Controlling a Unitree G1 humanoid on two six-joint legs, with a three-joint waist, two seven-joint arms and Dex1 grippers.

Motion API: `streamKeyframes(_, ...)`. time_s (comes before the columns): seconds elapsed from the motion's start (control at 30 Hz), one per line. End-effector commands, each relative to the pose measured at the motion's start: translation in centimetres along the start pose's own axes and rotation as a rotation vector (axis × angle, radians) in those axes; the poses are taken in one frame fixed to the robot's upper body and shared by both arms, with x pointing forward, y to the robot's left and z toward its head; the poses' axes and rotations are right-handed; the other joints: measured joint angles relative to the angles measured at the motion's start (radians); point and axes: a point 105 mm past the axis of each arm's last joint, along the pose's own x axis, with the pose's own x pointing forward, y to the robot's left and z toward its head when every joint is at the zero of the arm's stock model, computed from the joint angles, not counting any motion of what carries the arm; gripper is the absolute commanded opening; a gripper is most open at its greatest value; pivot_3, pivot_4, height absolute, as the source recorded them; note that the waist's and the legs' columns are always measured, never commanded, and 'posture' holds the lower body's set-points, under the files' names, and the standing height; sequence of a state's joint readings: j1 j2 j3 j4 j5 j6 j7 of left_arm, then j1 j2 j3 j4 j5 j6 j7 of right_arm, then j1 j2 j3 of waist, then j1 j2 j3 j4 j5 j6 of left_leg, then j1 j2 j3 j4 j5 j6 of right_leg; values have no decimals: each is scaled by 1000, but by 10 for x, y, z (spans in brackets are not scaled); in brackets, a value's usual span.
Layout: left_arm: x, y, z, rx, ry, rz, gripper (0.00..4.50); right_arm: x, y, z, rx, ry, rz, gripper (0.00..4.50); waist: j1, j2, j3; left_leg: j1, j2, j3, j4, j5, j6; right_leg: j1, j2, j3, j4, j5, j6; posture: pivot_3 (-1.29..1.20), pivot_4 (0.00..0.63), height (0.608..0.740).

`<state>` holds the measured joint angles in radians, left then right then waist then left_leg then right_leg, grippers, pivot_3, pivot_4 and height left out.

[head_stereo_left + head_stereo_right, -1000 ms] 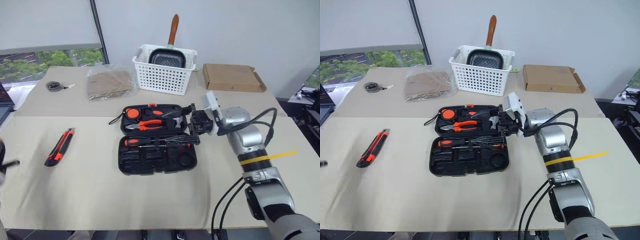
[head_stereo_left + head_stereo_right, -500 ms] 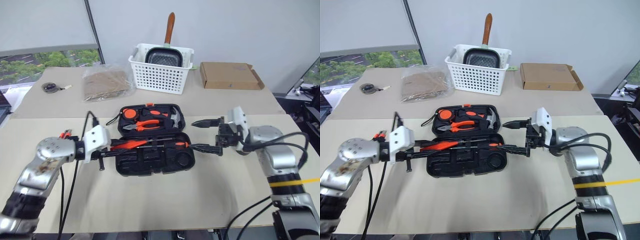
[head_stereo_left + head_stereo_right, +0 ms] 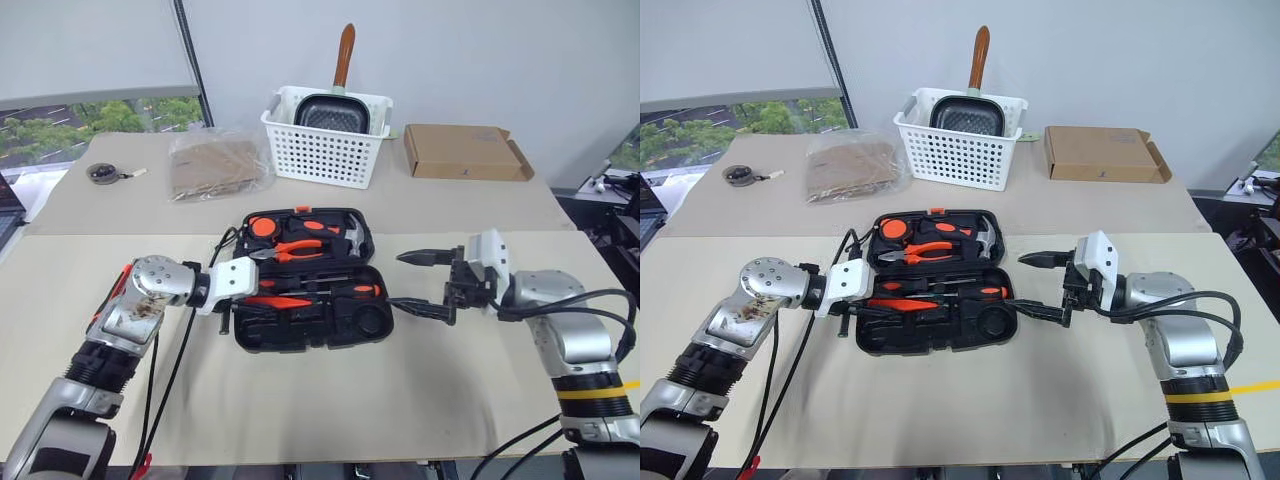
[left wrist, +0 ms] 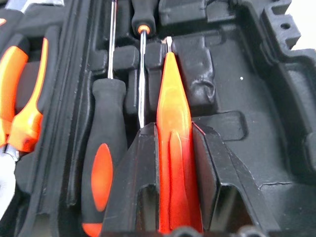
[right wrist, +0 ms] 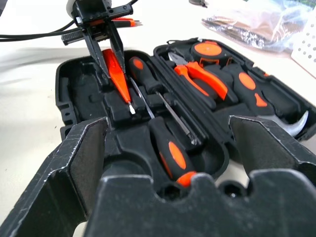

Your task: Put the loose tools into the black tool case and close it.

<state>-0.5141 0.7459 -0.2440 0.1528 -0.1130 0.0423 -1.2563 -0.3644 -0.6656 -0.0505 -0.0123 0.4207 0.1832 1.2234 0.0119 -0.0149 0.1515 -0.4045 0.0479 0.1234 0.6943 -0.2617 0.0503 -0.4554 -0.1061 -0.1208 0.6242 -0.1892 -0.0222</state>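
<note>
The black tool case (image 3: 308, 279) lies open near the middle of the table (image 3: 300, 400), its lid half toward the far edge and its tray half toward the near edge. In the lid half sit the orange-handled pliers (image 3: 295, 248), a hammer (image 3: 352, 238) and an orange-and-black tape measure (image 3: 264, 226). In the tray half lie two orange-and-black screwdrivers (image 5: 170, 153), side by side in their slots.

The left hand (image 3: 250, 290) reaches in over the left end of the tray half, pointing toward the right edge of the table. Its two black fingers (image 4: 143, 177) are closed narrowly on the handle of the small red screwdriver (image 4: 173, 123), whose tip points along the tray just beside the shaft of one of the seated screwdrivers. From the wrist view the red screwdriver hangs just over the moulded slots; whether it touches the tray cannot be told.

The right hand (image 3: 422, 284) hovers off the right end of the case, pointing back toward it, with its fingers (image 5: 79, 163) spread wide and nothing between them.

Along the far edge of the table stand a white slotted basket (image 3: 326, 140) with a dark pan in it, a clear bag of brown material (image 3: 215, 163) to its left, a flat cardboard box (image 3: 465, 152) to its right, and the small tape ring (image 3: 104, 173) toward the far left corner
</note>
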Motion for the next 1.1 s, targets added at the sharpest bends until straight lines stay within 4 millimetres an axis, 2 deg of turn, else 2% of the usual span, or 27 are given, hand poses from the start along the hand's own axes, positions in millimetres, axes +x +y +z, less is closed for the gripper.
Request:
streamKeyframes(0.03,0,5,1,22,22,10,480,-8,0,13,-35,-26,10,4500,0,0,0,0,0,0,0,0,0,0,0,0,0,0,0,0,150,700)
streamKeyframes(0.33,2,-1,-3,-15,36,-6,480,-6,1,11,-42,-12,33,4500,0,0,0,2,1,-1,1,1,-1,1,0,0,2,0,0,0,150,700)
streamKeyframes(0.4,1,1,-1,-12,26,13,1490,-5,1,11,-41,-14,37,4500,0,0,0,2,1,-1,1,1,0,1,0,0,2,0,0,0,150,700)
streamKeyframes(0.43,1,3,1,-7,19,26,1715,-4,1,11,-42,-15,38,4500,0,0,0,1,0,-1,1,1,0,1,0,0,2,0,0,0,150,700)
streamKeyframes(0.47,0,5,4,-2,9,38,2202,-3,0,11,-43,-16,38,4500,0,0,0,2,0,-1,1,1,0,1,0,0,2,0,0,0,150,700)
streamKeyframes(0.57,-8,6,24,26,-78,47,3461,-2,-1,12,-44,-18,40,4500,-1,0,0,1,0,-1,1,1,0,1,0,1,1,0,0,0,150,700)
streamKeyframes(0.67,-32,10,62,22,-217,87,3532,-2,-1,13,-46,-17,39,4500,0,-1,0,1,1,-1,1,1,0,1,0,0,1,0,0,0,150,700)
streamKeyframes(0.77,-47,13,77,-3,-267,119,3532,-1,0,13,-47,-17,36,4500,0,-1,0,0,0,-2,1,1,0,1,0,0,1,0,0,0,150,700)
streamKeyframes(0.83,-48,18,78,-35,-285,161,2992,0,1,12,-45,-20,35,4500,1,0,0,2,0,-2,1,1,0,2,0,1,1,0,0,0,150,700)
streamKeyframes(0.87,-45,16,74,-43,-274,156,2934,0,1,12,-44,-21,35,4500,1,0,0,3,0,-2,1,1,0,3,0,1,1,0,0,0,150,700)
streamKeyframes(0.93,-34,9,65,-55,-255,127,2101,1,1,12,-45,-23,34,4500,1,0,0,6,0,-2,1,1,0,8,0,0,1,0,0,0,150,700)
streamKeyframes(1.1,-4,2,40,-98,-241,83,474,4,1,13,-47,-31,35,4500,2,-1,0,9,0,-3,1,1,0,11,0,0,1,0,0,0,150,700)
